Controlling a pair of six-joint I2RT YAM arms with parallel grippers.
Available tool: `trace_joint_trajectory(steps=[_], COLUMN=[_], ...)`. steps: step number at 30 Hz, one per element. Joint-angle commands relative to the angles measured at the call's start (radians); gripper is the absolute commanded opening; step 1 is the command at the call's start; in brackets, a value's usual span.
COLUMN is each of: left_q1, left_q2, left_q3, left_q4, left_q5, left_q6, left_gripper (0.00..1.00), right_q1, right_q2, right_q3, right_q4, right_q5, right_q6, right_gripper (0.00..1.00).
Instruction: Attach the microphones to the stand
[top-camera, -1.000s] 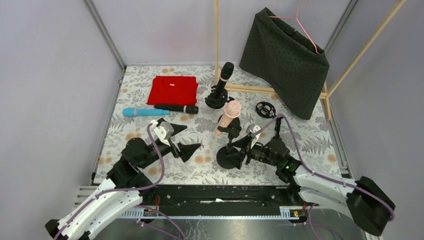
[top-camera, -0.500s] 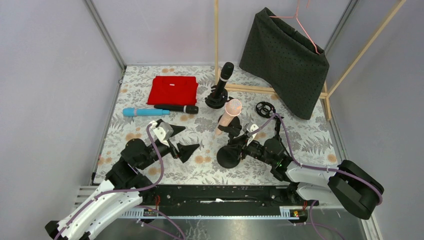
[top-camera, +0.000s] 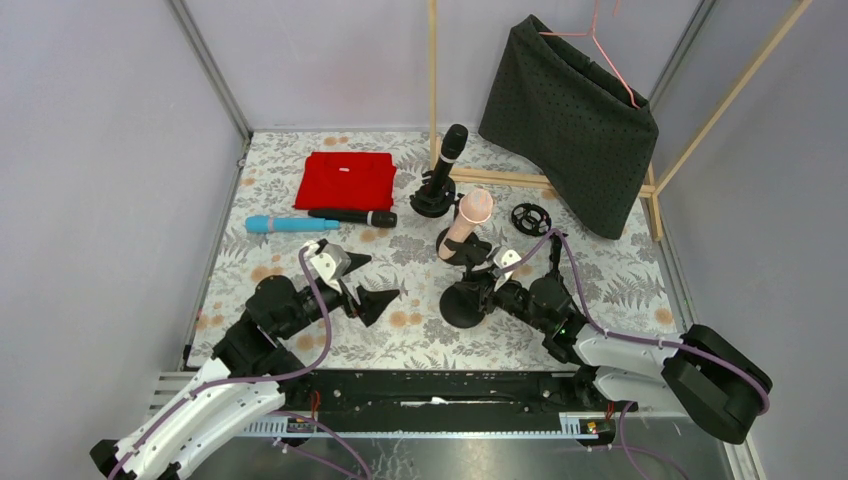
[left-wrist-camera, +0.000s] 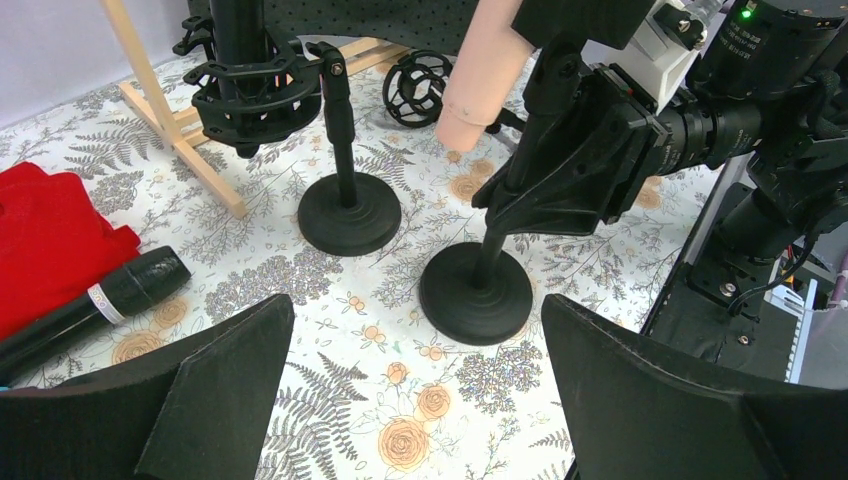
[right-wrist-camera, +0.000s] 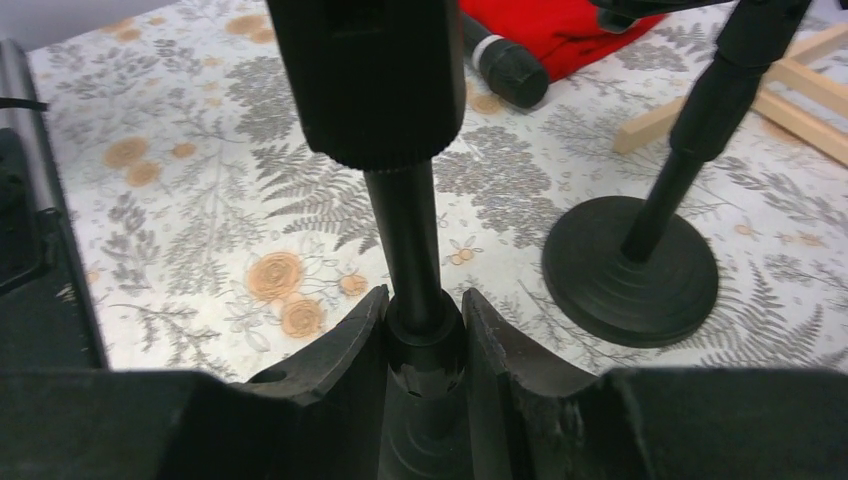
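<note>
Midway across the table (top-camera: 620, 290), the right gripper (right-wrist-camera: 425, 325), spread a second ago, is now clamping the near stand (top-camera: 468, 306) by its pole, base shifted slightly away; its clip is holding the peach-pink microphone (top-camera: 468, 222). Behind, the far stand (top-camera: 433, 203) is carrying a black microphone (top-camera: 449, 148). The blue microphone (top-camera: 290, 224) and second black microphone (top-camera: 352, 216) are lying near the red cloth (top-camera: 345, 180). The left gripper (top-camera: 375, 278) is hovering wide apart, empty.

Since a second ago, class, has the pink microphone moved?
Yes. The pink microphone has shifted back and to the right, nearer the black ring mount.
</note>
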Motion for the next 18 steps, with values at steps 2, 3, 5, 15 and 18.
trace_joint_trajectory(steps=[2,3,5,15,18], left_q1=[-0.001,0.000,-0.001,-0.001,0.000], left_q2=[0.003,0.003,0.003,0.003,0.005], left_q3=[0.013,0.013,0.013,0.011,0.011], left_q4=[0.027,0.027,0.027,0.025,0.024], left_q5=[-0.021,-0.020,-0.020,-0.023,-0.024], left_q6=[0.008,0.008,0.009,0.015,0.018], left_gripper=[0.99,0.99,0.99,0.99,0.99], right_q1=[0.003,0.003,0.003,-0.114,-0.161], right_q2=[0.019,0.027,0.050,0.179,0.205], right_q3=[0.040,0.044,0.056,0.104,0.108], right_q4=[0.010,0.013,0.022,0.102,0.122], right_q5=[0.198,0.233,0.300,0.371,0.366], right_q6=[-0.105,-0.116,-0.145,-0.148,-0.143], right_gripper=[0.00,0.00,0.00,0.00,0.00])
